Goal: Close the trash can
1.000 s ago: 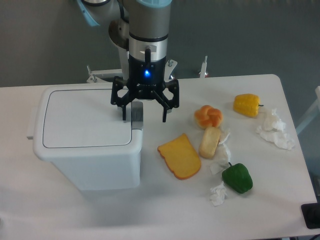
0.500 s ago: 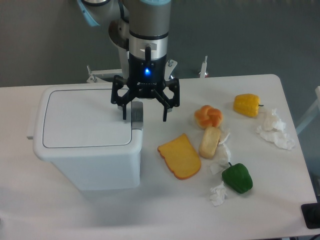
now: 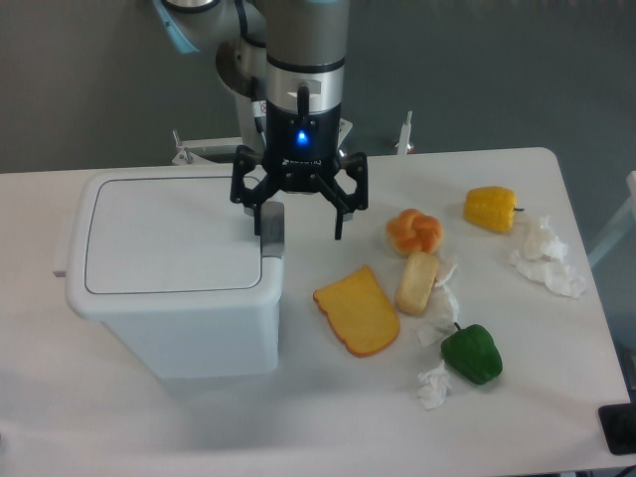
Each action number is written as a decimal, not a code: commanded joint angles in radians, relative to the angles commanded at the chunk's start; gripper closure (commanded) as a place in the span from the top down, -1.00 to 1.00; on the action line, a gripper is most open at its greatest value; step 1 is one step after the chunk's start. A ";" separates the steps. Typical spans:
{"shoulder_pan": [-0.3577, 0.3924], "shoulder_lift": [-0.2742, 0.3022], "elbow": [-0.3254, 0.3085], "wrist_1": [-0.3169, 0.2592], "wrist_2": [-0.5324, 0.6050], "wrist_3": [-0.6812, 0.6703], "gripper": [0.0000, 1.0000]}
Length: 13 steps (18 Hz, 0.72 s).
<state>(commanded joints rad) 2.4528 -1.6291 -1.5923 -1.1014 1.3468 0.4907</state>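
Since before, the gripper (image 3: 298,221) slides toward 3 o'clock, wide open and holding nothing. Big white plastic trash can (image 3: 174,288) looks shut; move right, away from it.

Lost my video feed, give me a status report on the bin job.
Gripper open, empty, above the latch tab. Trash can lid flat, looks closed. Nothing on the lid; food and tissues lie apart to the side.

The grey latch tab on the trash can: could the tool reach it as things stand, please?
Probably yes: the open tool hangs right above the latch tab at the closed trash can's right edge, with nothing between them.
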 joint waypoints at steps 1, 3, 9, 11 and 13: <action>0.003 0.000 0.000 0.002 0.000 0.020 1.00; 0.015 0.000 -0.002 0.000 0.000 0.081 1.00; 0.057 0.008 -0.002 -0.002 0.002 0.189 1.00; 0.075 0.011 -0.002 0.000 0.009 0.230 1.00; 0.089 0.011 -0.003 -0.002 0.015 0.265 1.00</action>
<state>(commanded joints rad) 2.5418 -1.6183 -1.5953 -1.1029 1.3622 0.7561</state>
